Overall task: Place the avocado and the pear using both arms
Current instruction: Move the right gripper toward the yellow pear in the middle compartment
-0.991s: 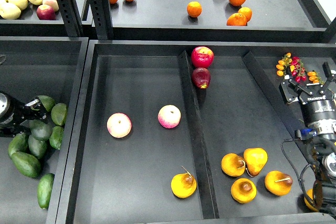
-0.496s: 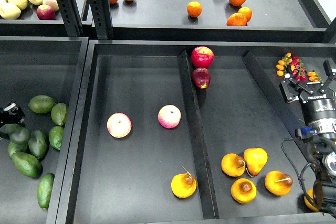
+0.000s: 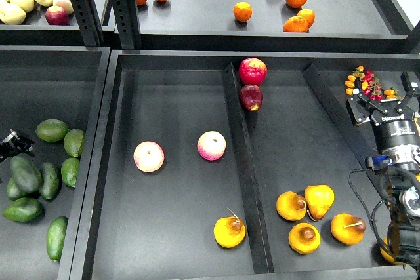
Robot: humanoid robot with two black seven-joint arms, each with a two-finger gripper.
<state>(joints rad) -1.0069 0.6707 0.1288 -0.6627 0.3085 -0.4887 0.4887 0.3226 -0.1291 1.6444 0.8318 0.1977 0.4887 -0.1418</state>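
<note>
Dark green, the avocado (image 3: 25, 173) lies among lighter fruits at the frame's left edge, just below the left pincer (image 3: 14, 143), whose state I cannot tell. A pear (image 3: 230, 231) sits alone at lower centre. The right pincer (image 3: 385, 101) hangs spread and empty at right. Neither fruit looks gripped; moving the left pincer away seems next.
</note>
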